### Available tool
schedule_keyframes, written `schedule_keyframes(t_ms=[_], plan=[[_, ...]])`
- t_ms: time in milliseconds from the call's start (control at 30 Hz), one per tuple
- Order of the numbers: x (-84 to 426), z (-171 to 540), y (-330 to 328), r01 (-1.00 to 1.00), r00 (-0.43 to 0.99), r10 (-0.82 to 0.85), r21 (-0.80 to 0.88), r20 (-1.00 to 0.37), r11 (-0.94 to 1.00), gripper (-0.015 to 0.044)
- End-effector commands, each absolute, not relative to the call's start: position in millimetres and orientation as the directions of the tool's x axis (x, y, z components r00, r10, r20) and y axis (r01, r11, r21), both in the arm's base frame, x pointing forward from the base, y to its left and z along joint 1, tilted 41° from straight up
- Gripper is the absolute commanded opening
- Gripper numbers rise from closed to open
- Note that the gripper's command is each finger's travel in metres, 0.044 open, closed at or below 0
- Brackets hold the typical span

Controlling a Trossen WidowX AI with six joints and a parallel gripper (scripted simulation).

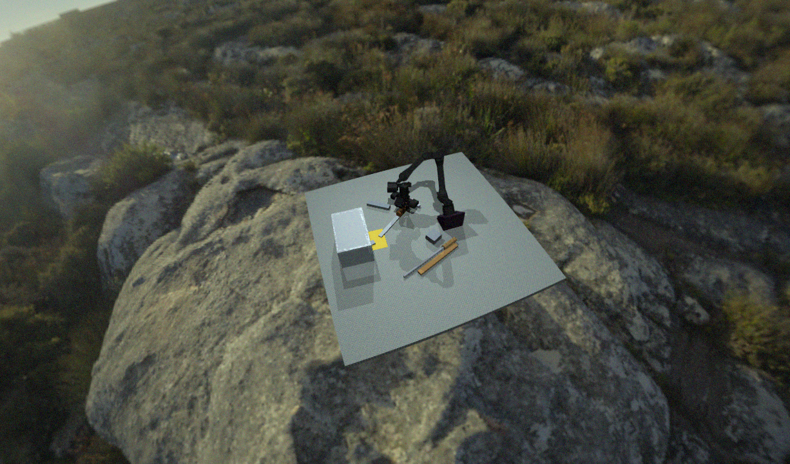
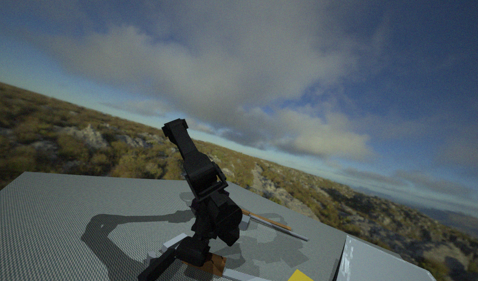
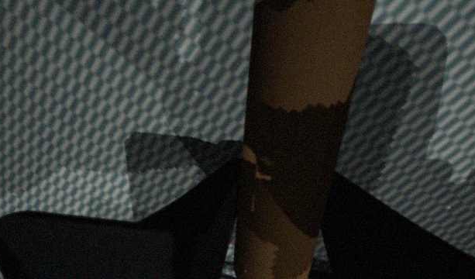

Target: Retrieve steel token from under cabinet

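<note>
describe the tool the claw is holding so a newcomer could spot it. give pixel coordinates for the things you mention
On the grey table, find the white-topped cabinet (image 1: pixel 350 231) (image 2: pixel 380 262), then the yellow patch (image 1: pixel 378 240) (image 2: pixel 299 276) beside it. The tool's flat pale blade (image 1: pixel 392 225) (image 2: pixel 242 275) reaches toward that patch. Unlike its neighbours, its brown handle (image 1: pixel 400 211) (image 2: pixel 216 264) (image 3: pixel 299 77) is gripped by the black claw (image 1: pixel 402 209) (image 2: pixel 202 260) (image 3: pixel 278 172).

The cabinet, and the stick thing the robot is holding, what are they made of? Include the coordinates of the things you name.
The cabinet (image 1: pixel 351 232) (image 2: pixel 380 264) looks like pale painted metal or plastic: its top is smooth, with whitish marks near the edges. The held tool has a brown handle (image 2: pixel 215 264) (image 3: pixel 299 77), maybe wood, though I see no grain. Its blade (image 1: pixel 389 225) (image 2: pixel 242 275) looks like dull metal, being flat and grey.
</note>
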State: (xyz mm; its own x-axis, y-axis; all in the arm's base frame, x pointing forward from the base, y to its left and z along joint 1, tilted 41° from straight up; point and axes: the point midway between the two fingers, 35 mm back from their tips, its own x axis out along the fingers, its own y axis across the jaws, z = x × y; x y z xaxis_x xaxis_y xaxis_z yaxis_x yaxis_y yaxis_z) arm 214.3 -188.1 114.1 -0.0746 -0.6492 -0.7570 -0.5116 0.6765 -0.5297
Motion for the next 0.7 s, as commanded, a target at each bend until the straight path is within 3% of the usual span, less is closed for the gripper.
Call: schedule_keyframes(t_ms=[0,667], plan=[[217.3,121.5,-194.7,-0.508,-0.069,-0.654,-0.538,-0.753,0.673,0.0],[221.3,137.8,-213.2,-0.51,-0.069,-0.656,-0.539,-0.752,0.67,0.0]])
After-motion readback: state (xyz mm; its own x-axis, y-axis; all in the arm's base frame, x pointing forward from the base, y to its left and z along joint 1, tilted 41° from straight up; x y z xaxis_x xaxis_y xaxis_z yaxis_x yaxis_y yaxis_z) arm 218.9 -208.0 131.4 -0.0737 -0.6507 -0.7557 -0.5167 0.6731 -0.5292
